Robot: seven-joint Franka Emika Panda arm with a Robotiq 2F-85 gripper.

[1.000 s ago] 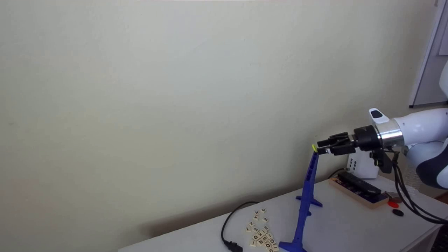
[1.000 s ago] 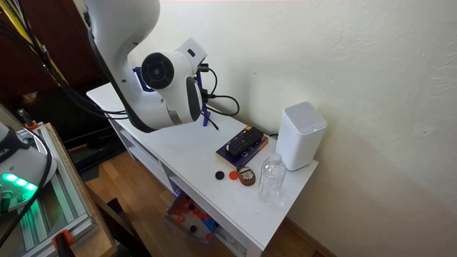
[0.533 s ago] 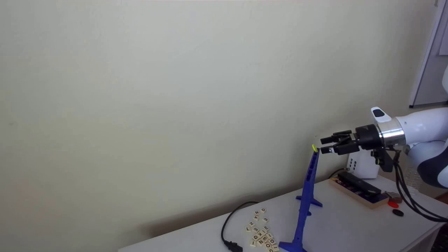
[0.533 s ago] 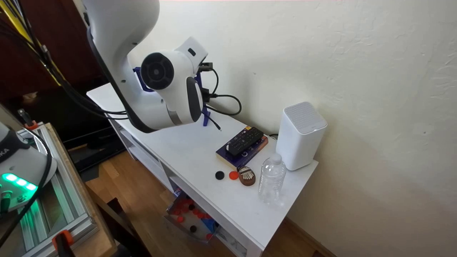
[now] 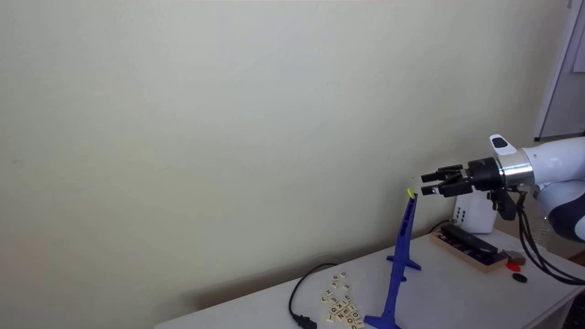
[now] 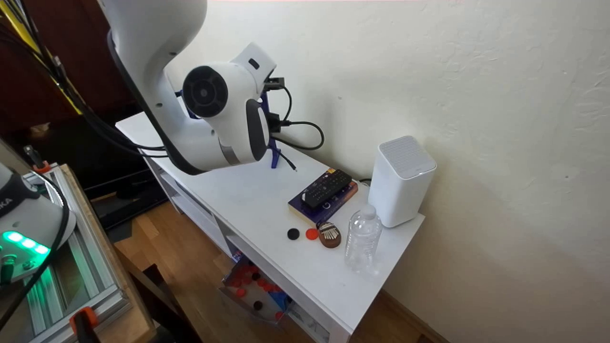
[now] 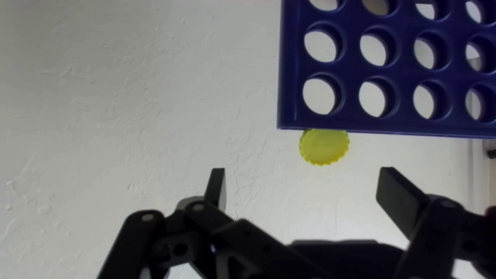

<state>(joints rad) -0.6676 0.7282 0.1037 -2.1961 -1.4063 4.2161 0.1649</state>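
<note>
One yellow disc (image 7: 324,147) is perching ahead of and just below end effector (image 7: 303,188), tilting atop blue rack (image 7: 405,73). End effector is standing spread apart, gripping nothing. Step: seemingly loading disc into rack; next move probably calling for nudging disc downward.

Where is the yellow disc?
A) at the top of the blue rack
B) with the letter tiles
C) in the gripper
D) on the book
A: in an exterior view the yellow disc sits at the top of the blue rack, while the wrist view shows the gripper open, with the disc not between its fingers.
</note>
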